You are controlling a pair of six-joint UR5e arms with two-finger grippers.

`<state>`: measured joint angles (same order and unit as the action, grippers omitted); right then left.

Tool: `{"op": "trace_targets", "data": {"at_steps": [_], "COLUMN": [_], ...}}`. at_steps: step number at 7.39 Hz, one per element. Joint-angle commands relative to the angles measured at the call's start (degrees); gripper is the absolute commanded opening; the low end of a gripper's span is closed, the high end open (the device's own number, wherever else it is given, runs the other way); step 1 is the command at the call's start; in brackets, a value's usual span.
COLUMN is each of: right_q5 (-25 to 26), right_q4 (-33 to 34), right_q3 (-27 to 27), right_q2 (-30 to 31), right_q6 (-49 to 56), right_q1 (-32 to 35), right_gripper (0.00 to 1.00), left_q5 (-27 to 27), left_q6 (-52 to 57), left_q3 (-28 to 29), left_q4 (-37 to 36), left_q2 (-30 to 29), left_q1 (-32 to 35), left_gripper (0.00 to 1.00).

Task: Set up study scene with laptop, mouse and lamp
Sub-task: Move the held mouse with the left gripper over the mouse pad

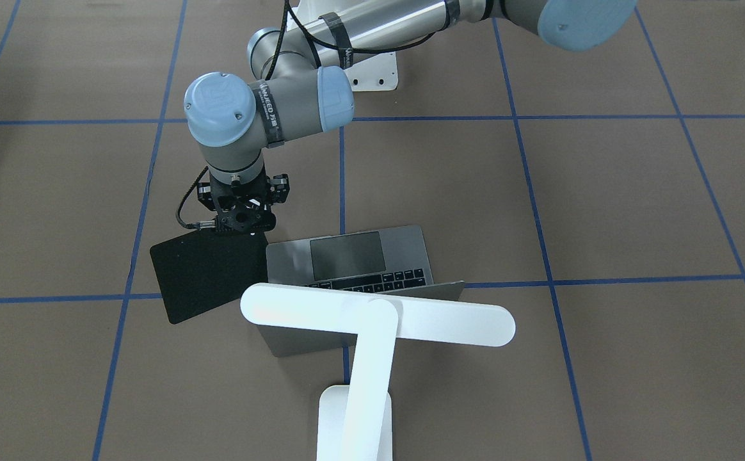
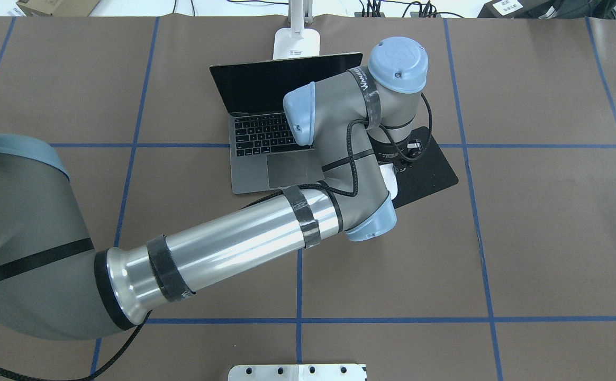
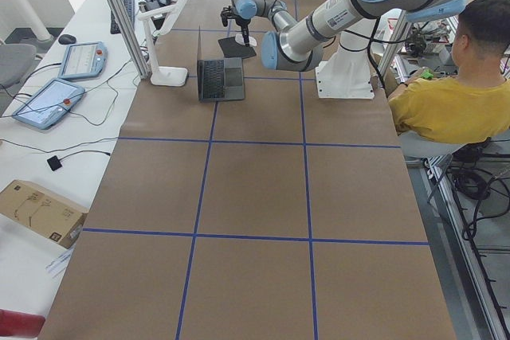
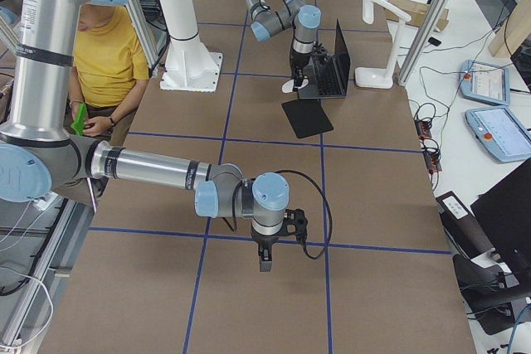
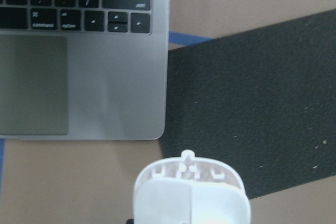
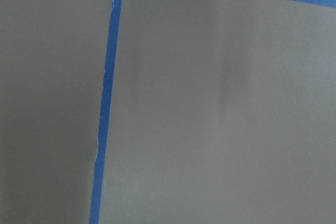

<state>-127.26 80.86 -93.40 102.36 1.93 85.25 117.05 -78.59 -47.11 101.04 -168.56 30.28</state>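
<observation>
Mouse [image 5: 191, 195], half cut off, sits clenched in left tool [image 1: 242, 221]; right tool [image 4: 265, 264] empty, cannot tell if open or shut.

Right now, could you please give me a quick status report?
Left tool shut on the mouse, over the edge of the black pad, beside the open laptop. Right tool far off, empty, open or shut unreadable. Nothing between mouse and pad.
</observation>
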Motion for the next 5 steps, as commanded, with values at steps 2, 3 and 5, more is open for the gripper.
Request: {"op": "trace_targets", "data": {"at_steps": [2,3,5], "right_q5": [0.0,-0.09,-0.09], "right_q4": [0.09,0.0,0.0], "right_q3": [0.76,1.72,3.48], "right_q2": [-0.31,-1.1,-2.42], "right_q6": [0.0,0.0,0.09], "right_q1": [0.0,0.0,0.0], "right_gripper": [1.0,1.0,1.0], "left_q5": [-5.32,-6.55,-7.53], "left_q6": [-1.39,-1.56,-2.7], "left_q3": [9.21,10.8,11.17], "left_q4": [7.3,9.16,9.79], "left_q2": [-3.79,-3.88,-4.4], "left_q1": [-0.04,-0.04,-0.57], "left_gripper": [0.37,0.37,0.38]}}
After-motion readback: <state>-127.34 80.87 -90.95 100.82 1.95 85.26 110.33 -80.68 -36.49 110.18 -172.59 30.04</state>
